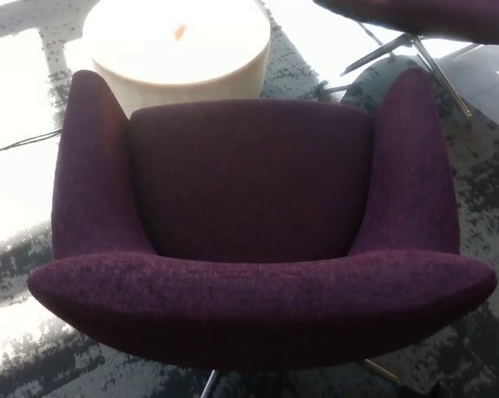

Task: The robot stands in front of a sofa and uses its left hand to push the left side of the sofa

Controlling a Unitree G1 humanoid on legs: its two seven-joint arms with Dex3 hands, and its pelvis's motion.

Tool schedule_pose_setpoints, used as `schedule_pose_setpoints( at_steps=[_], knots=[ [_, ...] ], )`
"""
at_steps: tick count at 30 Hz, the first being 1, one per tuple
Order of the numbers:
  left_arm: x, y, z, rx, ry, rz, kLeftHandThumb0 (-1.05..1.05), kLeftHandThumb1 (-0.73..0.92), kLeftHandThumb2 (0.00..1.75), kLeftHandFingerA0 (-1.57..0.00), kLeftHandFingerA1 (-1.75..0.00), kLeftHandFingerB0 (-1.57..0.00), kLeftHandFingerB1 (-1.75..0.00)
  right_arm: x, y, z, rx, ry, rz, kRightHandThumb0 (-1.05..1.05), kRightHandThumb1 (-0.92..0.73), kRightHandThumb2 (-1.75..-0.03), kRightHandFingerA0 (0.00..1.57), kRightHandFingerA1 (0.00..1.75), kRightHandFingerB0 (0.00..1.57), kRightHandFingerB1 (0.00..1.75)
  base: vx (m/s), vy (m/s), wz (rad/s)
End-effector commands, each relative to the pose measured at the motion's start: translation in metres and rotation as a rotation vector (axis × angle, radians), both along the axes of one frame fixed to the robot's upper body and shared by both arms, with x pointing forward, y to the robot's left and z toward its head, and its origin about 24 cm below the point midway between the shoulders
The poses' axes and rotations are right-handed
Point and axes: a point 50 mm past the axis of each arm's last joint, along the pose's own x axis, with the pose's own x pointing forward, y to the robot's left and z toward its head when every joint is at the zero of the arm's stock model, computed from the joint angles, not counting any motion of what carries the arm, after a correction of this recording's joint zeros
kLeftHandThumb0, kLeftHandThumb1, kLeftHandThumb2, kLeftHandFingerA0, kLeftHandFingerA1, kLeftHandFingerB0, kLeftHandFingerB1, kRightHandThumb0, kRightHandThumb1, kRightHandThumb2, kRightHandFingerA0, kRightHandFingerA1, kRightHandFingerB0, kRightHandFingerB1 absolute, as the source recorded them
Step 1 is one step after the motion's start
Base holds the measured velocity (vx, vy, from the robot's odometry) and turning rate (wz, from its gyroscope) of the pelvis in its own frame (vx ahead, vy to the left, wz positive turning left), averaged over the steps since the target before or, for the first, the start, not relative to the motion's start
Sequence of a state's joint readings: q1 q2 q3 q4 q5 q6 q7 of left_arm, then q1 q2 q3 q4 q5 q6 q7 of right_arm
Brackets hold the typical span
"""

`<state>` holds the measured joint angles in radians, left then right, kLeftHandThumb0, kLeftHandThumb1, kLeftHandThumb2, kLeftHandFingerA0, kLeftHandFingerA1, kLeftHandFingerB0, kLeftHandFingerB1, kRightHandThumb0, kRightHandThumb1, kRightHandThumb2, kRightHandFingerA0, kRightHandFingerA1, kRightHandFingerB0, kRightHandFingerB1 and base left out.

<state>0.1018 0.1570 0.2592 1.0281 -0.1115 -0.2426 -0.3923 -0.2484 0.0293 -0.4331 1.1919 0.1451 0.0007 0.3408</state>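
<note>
Head view is looking straight down on a deep purple, fabric-covered sofa chair (254, 215) that is filling most of the picture, with its thick rounded backrest lying across the bottom edge and its seat cushion opening away toward the top. Two padded armrests are rising on either side of the seat, one along the picture's left and one along the right, both flaring outward at their far ends. Thin metal legs (210, 383) are showing beneath the backrest at the bottom. Beyond the seat, a round pale cream side table (179, 46) is standing just behind the chair's far edge, washed out by strong light, with a small orange mark (180, 32) on its top that is too blurred to identify. At the upper right, a second dark purple chair (432, 15) on slanted metal legs is sitting well apart from the first. Everything is resting on a mottled grey and black carpet (482, 174), and a thin dark cable (21, 143) is running across the bright patch at the left. Neither robot hand is showing in the picture, so the state of their fingers cannot be told.
</note>
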Motion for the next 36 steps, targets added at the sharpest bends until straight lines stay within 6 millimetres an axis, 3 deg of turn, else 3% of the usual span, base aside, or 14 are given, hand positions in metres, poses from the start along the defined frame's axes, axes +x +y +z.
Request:
schedule_pose_setpoints(
  at_steps=[1,9,16,17,18,24,25,26,27,28,29,30,33,36],
  knots=[
    [0.008,0.010,0.016,-0.103,-0.214,0.017,-0.83,0.79,1.12,-0.04,-0.31,-0.09,-0.24,0.001,0.000,0.003,0.163,-0.106,-0.097,-1.05,-0.62,-1.25,0.20,0.96,0.17,0.89,0.00,0.000,0.00],
    [0.053,0.034,0.049,-0.051,-0.405,0.052,-0.82,0.83,1.14,-0.06,-0.30,-0.06,-0.20,-0.001,-0.006,0.004,0.185,-0.127,-0.111,-1.05,-0.62,-1.26,0.20,0.96,0.14,0.88,0.00,0.000,0.00],
    [0.094,0.063,0.096,0.056,-0.571,0.014,-0.88,0.79,1.18,-0.01,-0.27,-0.05,-0.19,-0.002,-0.007,0.003,0.183,-0.125,-0.109,-1.05,-0.60,-1.26,0.27,1.01,0.10,0.84,0.00,0.000,0.00],
    [0.099,0.065,0.100,0.060,-0.582,0.019,-0.87,0.83,1.16,0.00,-0.32,-0.13,-0.25,-0.002,-0.007,0.003,0.187,-0.124,-0.116,-1.05,-0.91,-0.70,0.17,1.42,0.00,1.23,0.00,0.000,0.00],
    [0.107,0.068,0.108,0.066,-0.597,0.028,-0.87,0.83,1.16,0.00,-0.32,-0.13,-0.25,-0.002,-0.007,0.003,0.194,-0.122,-0.126,-1.05,-0.91,-0.70,0.17,1.42,0.00,1.23,0.00,0.000,0.00],
    [0.132,0.074,0.130,0.084,-0.625,-0.013,-0.88,0.79,1.15,-0.07,-0.37,-0.09,-0.22,-0.005,-0.006,0.001,0.202,-0.111,-0.134,-1.05,-0.91,-0.70,0.18,1.45,0.00,1.24,0.00,0.000,0.00],
    [0.142,0.073,0.137,0.080,-0.619,-0.028,-0.89,0.82,1.16,-0.09,-0.31,-0.08,-0.19,-0.005,-0.005,0.001,0.210,-0.112,-0.141,-1.05,-0.60,-1.25,0.32,1.04,0.12,0.86,0.00,0.000,0.00],
    [0.145,0.072,0.140,0.084,-0.616,-0.040,-0.88,0.83,1.17,-0.08,-0.29,-0.08,-0.18,-0.005,-0.005,0.001,0.208,-0.111,-0.139,-1.05,-0.92,-0.71,0.19,1.46,0.00,1.24,0.00,0.000,0.00],
    [0.150,0.071,0.143,0.090,-0.611,-0.058,-0.88,0.83,1.16,-0.08,-0.29,-0.08,-0.19,-0.006,-0.005,0.001,0.203,-0.109,-0.132,-1.05,-0.61,-1.26,0.33,1.05,0.12,0.87,0.00,0.000,0.00],
    [0.152,0.071,0.144,0.090,-0.608,-0.065,-0.88,0.83,1.16,-0.08,-0.29,-0.08,-0.19,-0.007,-0.005,0.000,0.202,-0.109,-0.128,-1.05,-0.61,-1.26,0.33,1.05,0.12,0.87,0.00,0.000,0.00],
    [0.155,0.069,0.146,0.100,-0.603,-0.091,-0.88,0.84,1.17,-0.07,-0.25,-0.07,-0.19,-0.008,-0.005,0.000,0.202,-0.107,-0.126,-1.05,-0.92,-0.73,0.17,1.45,0.00,1.27,0.00,0.000,0.00],
    [0.159,0.067,0.148,0.112,-0.597,-0.115,-0.86,0.82,1.16,-0.05,-0.26,-0.08,-0.21,-0.008,-0.004,-0.001,0.204,-0.105,-0.127,-1.05,-0.62,-1.26,0.33,1.05,0.14,0.88,0.00,0.000,0.00],
    [0.166,0.063,0.152,0.142,-0.579,-0.183,-0.90,0.87,1.20,-0.06,-0.20,-0.08,-0.15,-0.009,-0.003,-0.001,0.204,-0.105,-0.130,-1.05,-0.62,-1.26,0.33,1.04,0.13,0.86,0.00,0.000,0.00],
    [0.176,0.057,0.154,0.170,-0.530,-0.243,-0.82,0.78,1.18,0.00,-0.25,-0.10,-0.22,-0.010,-0.001,-0.002,0.223,-0.103,-0.144,-1.05,-0.62,-1.26,0.35,1.06,0.14,0.88,0.00,0.000,0.00]
  ],
)
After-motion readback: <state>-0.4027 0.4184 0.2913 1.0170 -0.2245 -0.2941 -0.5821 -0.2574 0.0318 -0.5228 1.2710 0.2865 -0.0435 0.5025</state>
